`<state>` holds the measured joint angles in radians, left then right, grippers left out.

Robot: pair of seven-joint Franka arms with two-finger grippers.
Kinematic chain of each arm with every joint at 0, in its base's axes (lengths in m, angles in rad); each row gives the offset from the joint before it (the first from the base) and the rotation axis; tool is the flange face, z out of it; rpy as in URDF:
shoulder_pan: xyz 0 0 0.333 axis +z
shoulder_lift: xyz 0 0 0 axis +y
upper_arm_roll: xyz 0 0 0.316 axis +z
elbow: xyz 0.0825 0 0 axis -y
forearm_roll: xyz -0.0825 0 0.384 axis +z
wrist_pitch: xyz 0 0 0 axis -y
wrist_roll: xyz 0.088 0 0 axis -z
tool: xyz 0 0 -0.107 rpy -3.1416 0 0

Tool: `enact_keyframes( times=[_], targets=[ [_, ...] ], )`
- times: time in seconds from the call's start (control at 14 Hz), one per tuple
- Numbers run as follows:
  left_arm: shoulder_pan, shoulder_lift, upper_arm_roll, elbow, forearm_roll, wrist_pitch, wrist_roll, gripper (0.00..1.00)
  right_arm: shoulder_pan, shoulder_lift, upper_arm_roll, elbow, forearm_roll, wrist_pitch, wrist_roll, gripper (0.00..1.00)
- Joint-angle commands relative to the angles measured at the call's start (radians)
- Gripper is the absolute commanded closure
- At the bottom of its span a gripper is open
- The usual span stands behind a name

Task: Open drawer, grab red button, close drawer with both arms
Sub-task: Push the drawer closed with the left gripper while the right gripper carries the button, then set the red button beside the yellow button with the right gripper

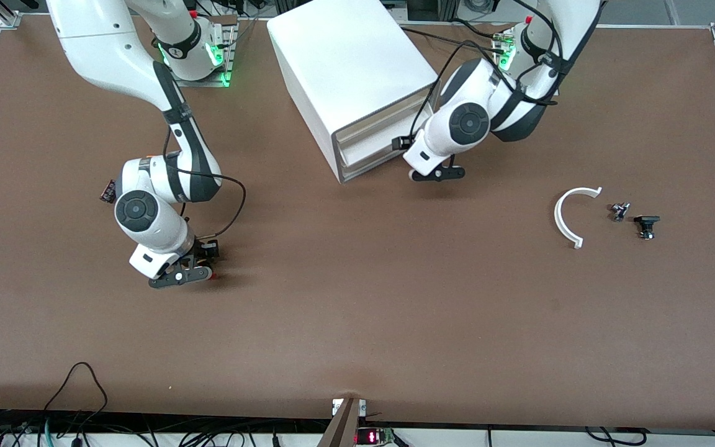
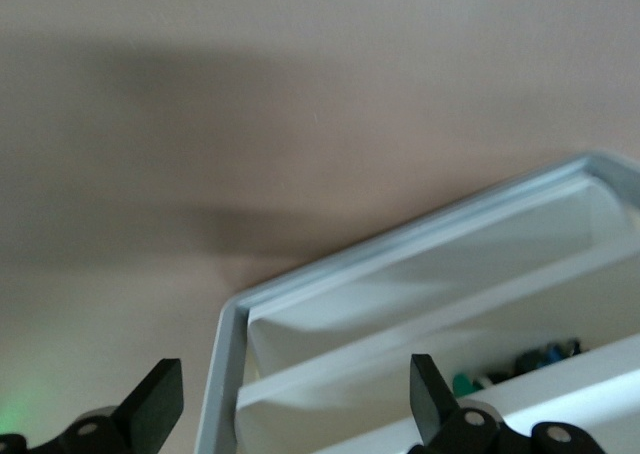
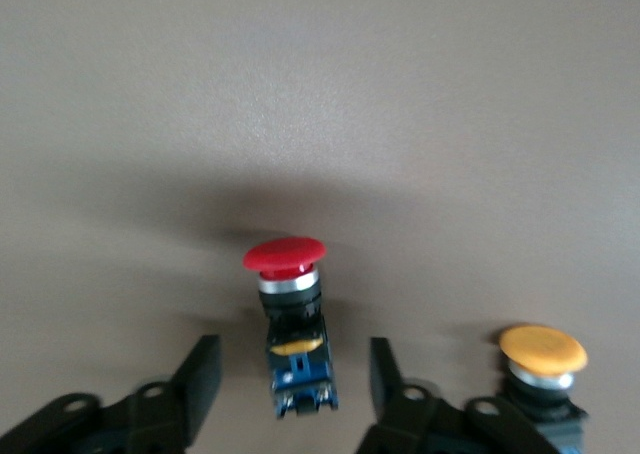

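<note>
Brown bench: right gripper (image 3: 285, 384), fingers spread, straddles the red button (image 3: 288, 304) to pinch it; left gripper (image 2: 290, 404), spread, fronts the drawer (image 2: 420, 304), seemingly slightly open.

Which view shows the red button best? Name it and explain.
The right wrist view: the red button lies on the table between the open right claw's fingers, red cap and blue body plain, an orange button beside it. In the front view that claw hides it; the left wrist view shows only the cabinet and some green and dark blue things in its drawer.
</note>
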<state>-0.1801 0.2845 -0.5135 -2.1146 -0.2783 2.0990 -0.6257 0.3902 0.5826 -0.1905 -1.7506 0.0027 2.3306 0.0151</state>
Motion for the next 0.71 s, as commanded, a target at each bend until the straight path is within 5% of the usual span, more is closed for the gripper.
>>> enact_keyframes(
  times=[0.0,0.36,0.64],
  targets=[
    [0.007,-0.042,-0.034,-0.039,-0.03,-0.025,0.014,0.0,-0.011,-0.056,0.014,0.072,0.014,-0.149,0.022,0.0],
    [0.112,-0.103,-0.007,-0.013,-0.019,0.024,0.044,0.0,-0.016,-0.056,0.008,0.301,0.025,-0.45,0.11,0.0],
    [0.264,-0.2,0.09,0.042,-0.021,0.142,0.046,0.0,-0.108,-0.134,0.023,0.353,0.02,-0.522,0.126,0.0]
  ],
)
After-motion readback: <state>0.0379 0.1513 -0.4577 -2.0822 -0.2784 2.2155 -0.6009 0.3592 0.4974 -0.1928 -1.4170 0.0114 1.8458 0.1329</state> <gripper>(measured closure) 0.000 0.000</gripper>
